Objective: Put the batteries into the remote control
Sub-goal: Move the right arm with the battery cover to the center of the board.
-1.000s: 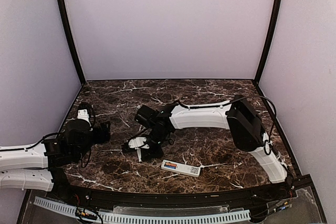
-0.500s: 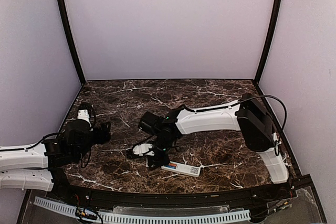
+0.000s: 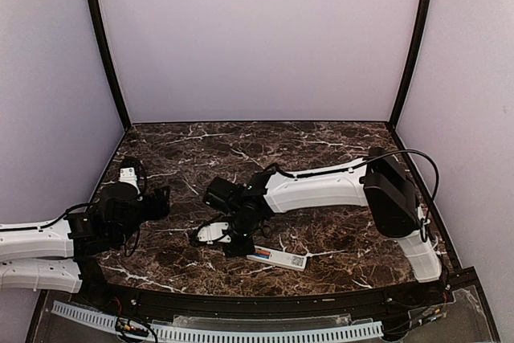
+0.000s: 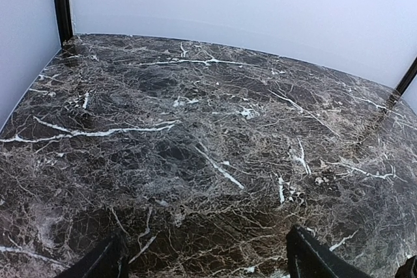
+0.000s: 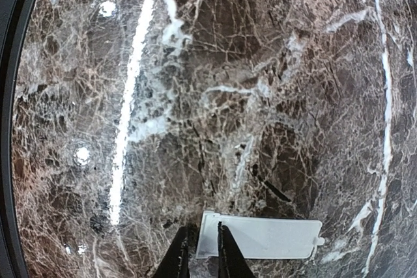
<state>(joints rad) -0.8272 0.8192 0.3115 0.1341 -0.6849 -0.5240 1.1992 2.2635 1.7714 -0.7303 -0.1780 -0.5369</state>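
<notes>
Since a second ago the right gripper (image 5: 199, 252) has swung toward seven o'clock, closed on the white cover (image 5: 260, 239), which should go squarely over the remote control (image 3: 277, 258), while the left gripper (image 4: 202, 258) hangs released

Dark brown marble tabletop (image 4: 215, 148) with white veins fills nearly the whole frame. Pale wall (image 4: 260, 4) runs along the far edge. Black vertical post (image 4: 62, 1) stands in the far left corner, and a second black post (image 4: 405, 79) cuts in at the right edge. The left gripper (image 4: 203, 258) shows only as 2 dark fingertips (image 4: 313, 258) at the bottom, set wide apart with nothing between them.
</notes>
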